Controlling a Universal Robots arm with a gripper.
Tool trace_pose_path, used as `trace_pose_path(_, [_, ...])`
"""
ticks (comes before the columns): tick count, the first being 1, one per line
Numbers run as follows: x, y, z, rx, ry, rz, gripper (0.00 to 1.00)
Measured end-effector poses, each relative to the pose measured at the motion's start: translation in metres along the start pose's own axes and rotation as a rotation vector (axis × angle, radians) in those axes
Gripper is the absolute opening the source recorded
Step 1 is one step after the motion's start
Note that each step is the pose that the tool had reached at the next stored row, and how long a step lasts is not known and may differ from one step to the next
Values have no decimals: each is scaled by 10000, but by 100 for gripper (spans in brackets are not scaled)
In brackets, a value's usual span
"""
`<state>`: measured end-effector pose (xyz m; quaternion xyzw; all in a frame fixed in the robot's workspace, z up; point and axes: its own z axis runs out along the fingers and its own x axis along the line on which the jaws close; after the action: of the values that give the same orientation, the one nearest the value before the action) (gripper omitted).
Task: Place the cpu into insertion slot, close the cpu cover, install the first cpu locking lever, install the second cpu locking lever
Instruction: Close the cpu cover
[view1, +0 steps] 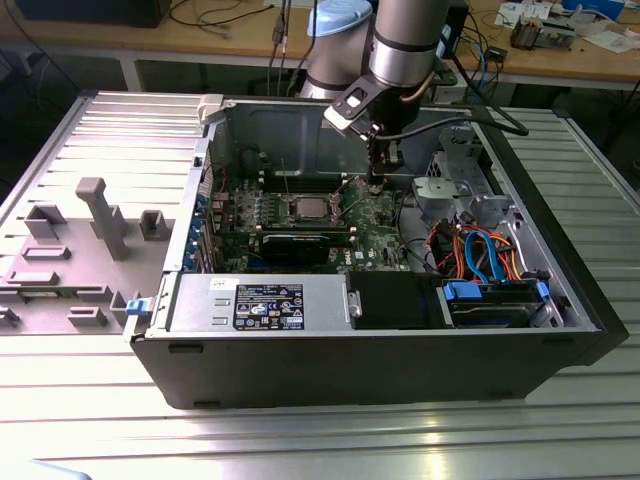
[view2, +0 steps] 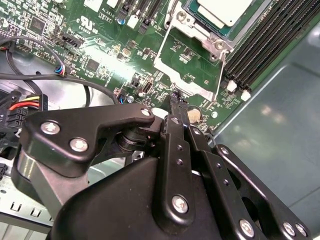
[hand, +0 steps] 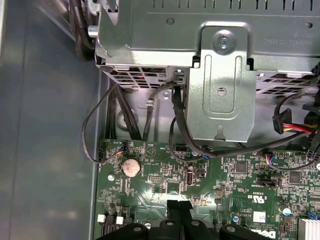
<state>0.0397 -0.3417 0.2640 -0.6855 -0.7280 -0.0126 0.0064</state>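
motherboard (view2: 100, 45): green, with fine pale traces and small black chips
cpu (view2: 222, 10): dull silver-grey top
insertion slot (view2: 182, 17): silvery rim
cpu cover (view2: 163, 57): silvery frame, with green board in its window
gripper (view2: 176, 102): matt black, dotted with silver screw heads
memory slots (view2: 265, 40): black, with white end clips
coin cell (hand: 131, 167): shiny silver
drive cage (hand: 220, 90): plain grey metal
cables (view1: 480, 255): orange and blue
computer case (view1: 380, 375): black outside, grey inside
table (view1: 320, 440): silver, ribbed in long stripes
arm (view1: 405, 40): silver-grey, with a pale blue cap
fixture (view1: 95, 215): flat grey
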Motion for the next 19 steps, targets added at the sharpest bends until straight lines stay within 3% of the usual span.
trace_pose_path(10, [-1,12,26,-1,2,0,11])
trace_pose_path(16, [-3,12,79,0,-1,0,11])
trace_pose_path(19, [-1,-20,86,-1,2,0,11])
